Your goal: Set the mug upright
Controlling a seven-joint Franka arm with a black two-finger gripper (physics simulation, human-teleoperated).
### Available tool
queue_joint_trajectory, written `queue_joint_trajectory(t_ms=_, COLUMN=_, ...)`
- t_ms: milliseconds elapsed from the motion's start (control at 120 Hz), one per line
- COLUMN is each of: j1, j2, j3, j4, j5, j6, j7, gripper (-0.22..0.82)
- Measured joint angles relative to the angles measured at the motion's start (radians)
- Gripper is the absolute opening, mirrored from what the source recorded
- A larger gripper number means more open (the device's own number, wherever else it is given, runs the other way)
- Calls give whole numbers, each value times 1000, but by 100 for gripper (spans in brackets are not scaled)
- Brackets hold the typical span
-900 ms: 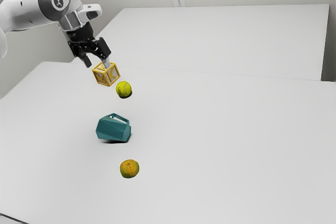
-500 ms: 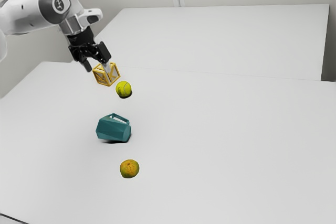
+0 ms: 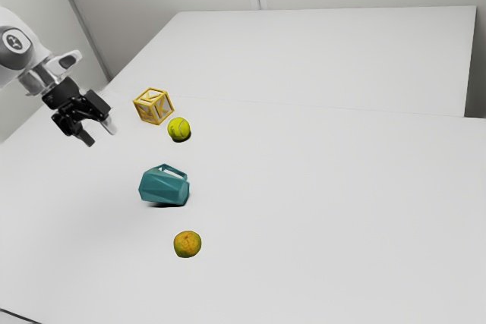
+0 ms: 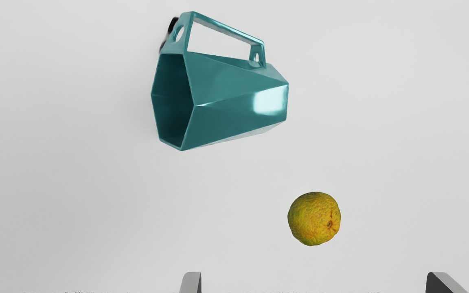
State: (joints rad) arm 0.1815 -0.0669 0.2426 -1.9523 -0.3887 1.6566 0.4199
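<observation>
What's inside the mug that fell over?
The mug lies on its side, and through its open end I can see dark teal inner walls. The deepest part is covered by the mug's own side, so I can't tell what's there.

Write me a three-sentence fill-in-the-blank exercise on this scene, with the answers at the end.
The teal mug is not upright: it lies on its ______.
In the exterior view, what lies between the citrus fruit and the tennis ball is the ______.
The gripper holds nothing; it is not shut but ______.
Missing words: side; mug; open.
</observation>
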Motion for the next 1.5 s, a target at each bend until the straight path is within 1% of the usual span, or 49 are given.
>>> queue_joint_trajectory(t_ms=67, j1=7, j2=15, j3=24, j4=-23, j5=-29, j6=5, j7=30, gripper=60)
queue_joint_trajectory(t_ms=142, j1=12, j2=52, j3=35, j4=-33, j5=-80, j6=20, j7=71, gripper=60)
queue_joint_trajectory(t_ms=308, j1=27, j2=175, j3=39, j4=-34, j5=-209, j6=57, j7=175, gripper=60)
queue_joint_trajectory(t_ms=483, j1=38, j2=275, j3=39, j4=-34, j5=-343, j6=84, j7=280, gripper=60)
queue_joint_trajectory(t_ms=808, j1=38, j2=360, j3=24, j4=-53, j5=-496, j6=99, j7=411, gripper=60)
queue_joint_trajectory(t_ms=967, j1=38, j2=371, j3=18, j4=-87, j5=-554, j6=97, j7=454, gripper=60)
queue_joint_trajectory(t_ms=1000, j1=38, j2=370, j3=18, j4=-90, j5=-562, j6=96, j7=461, gripper=55)
queue_joint_trajectory(t_ms=1133, j1=39, j2=369, j3=18, j4=-93, j5=-579, j6=93, j7=488, gripper=20)
queue_joint_trajectory(t_ms=1217, j1=39, j2=368, j3=18, j4=-91, j5=-584, j6=92, j7=502, gripper=5)
queue_joint_trajectory(t_ms=1275, j1=38, j2=365, j3=18, j4=-90, j5=-585, j6=91, j7=511, gripper=-2)
queue_joint_trajectory(t_ms=1342, j1=38, j2=358, j3=18, j4=-90, j5=-586, j6=90, j7=519, gripper=-7)
queue_joint_trajectory(t_ms=1500, j1=38, j2=328, j3=-2, j4=-91, j5=-583, j6=84, j7=537, gripper=-14)
